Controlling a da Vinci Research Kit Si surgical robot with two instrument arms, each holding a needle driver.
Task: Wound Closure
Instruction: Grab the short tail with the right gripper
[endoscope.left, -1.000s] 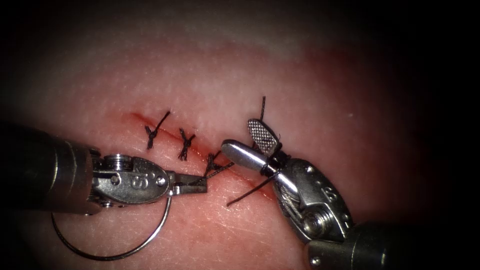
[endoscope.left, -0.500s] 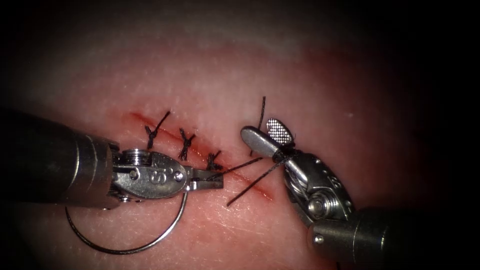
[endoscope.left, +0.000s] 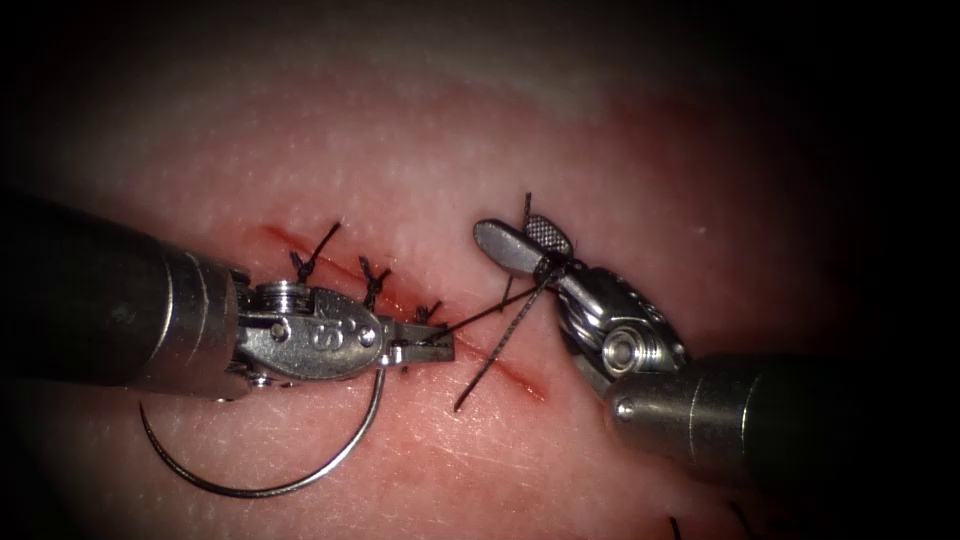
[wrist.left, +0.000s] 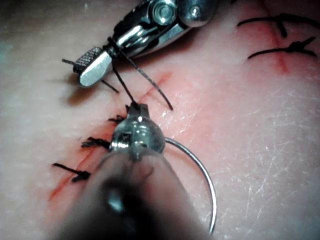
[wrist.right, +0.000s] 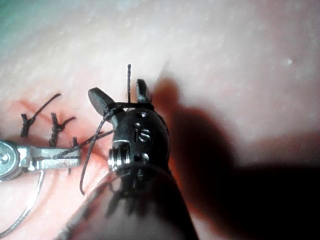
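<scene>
While my left hand (endoscope.left: 425, 345) is pinching thread (endoscope.left: 480, 320) with needle (endoscope.left: 270, 480) dangling free over tissue (endoscope.left: 600, 150), and my right hand (endoscope.left: 525, 240) is spreading with thread looped round it, I am risking loop slipping off.

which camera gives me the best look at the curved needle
The endoscope view: the needle arcs whole below the left tool, hanging from its jaws. The left wrist view and right wrist view catch partial arcs.

1. Second red line (wrist.left: 281, 61) on the tissue (wrist.left: 240, 150), well apart from the cut being closed, crossed by two dark tied stitches (wrist.left: 298, 46).
2. Short dark thread ends (endoscope.left: 672, 524), lying loose in the endoscope view's lower edge, right of the cut.
3. Pale greenish surface (wrist.right: 17, 22) beyond the tissue's margin; material cannot be told.
</scene>
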